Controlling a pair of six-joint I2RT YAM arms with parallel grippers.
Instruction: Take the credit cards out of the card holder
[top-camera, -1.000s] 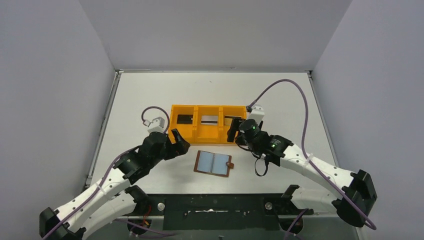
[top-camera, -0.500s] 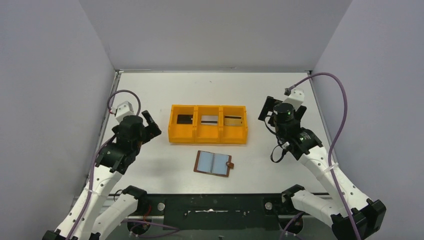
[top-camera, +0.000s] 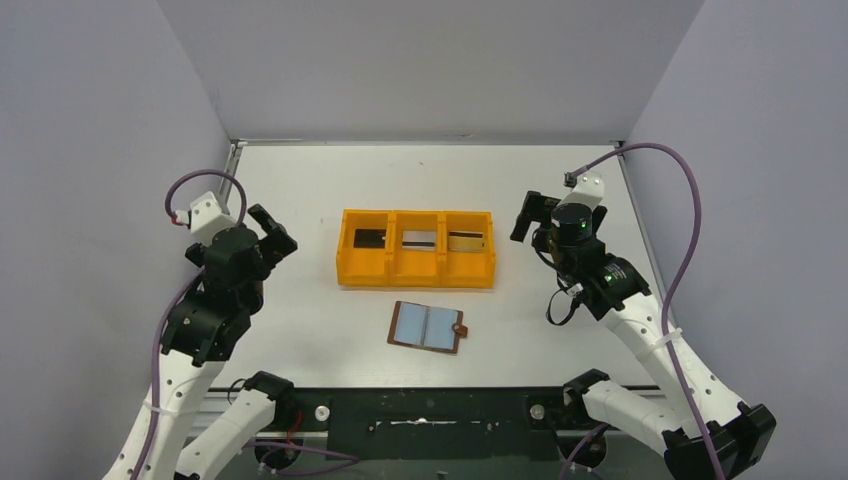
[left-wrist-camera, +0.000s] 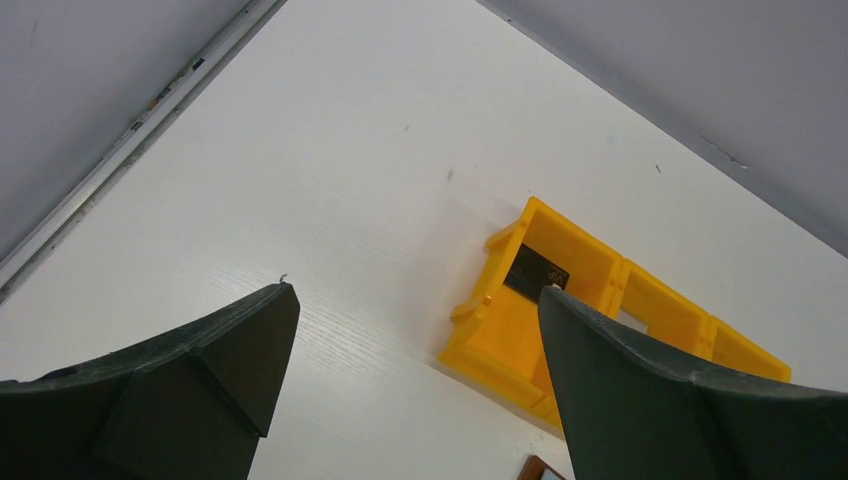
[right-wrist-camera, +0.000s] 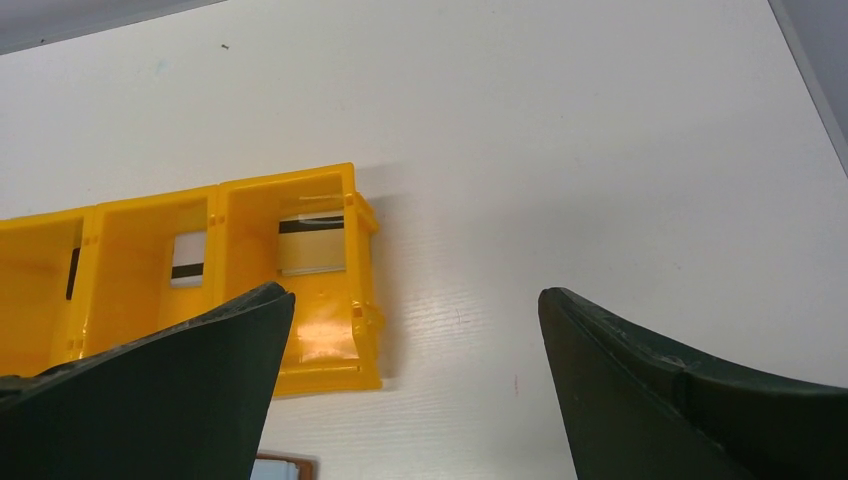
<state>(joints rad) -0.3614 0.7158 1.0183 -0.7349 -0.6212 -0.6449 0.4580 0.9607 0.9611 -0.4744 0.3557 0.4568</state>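
The card holder (top-camera: 428, 327) lies open and flat on the table in front of the orange tray (top-camera: 415, 276), blue-grey pockets up. The three credit cards lie one per tray compartment: black (top-camera: 369, 238), silvery grey (top-camera: 419, 239), tan-gold (top-camera: 466, 241). My left gripper (top-camera: 272, 233) hovers left of the tray, open and empty. My right gripper (top-camera: 524, 216) hovers right of the tray, also open and empty. The left wrist view shows the black card (left-wrist-camera: 535, 272) just above the tip of that gripper's right-hand finger. The right wrist view shows the tan-gold card (right-wrist-camera: 312, 245) above its gripper (right-wrist-camera: 415, 294).
Grey walls close the table on the left, back and right. A metal rail (left-wrist-camera: 130, 135) runs along the table's left edge. A corner of the card holder (right-wrist-camera: 283, 466) peeks in at the bottom of the right wrist view.
Both arms have swung outward from the tray and the card holder to the table's sides. The right gripper's jaws have spread wider.
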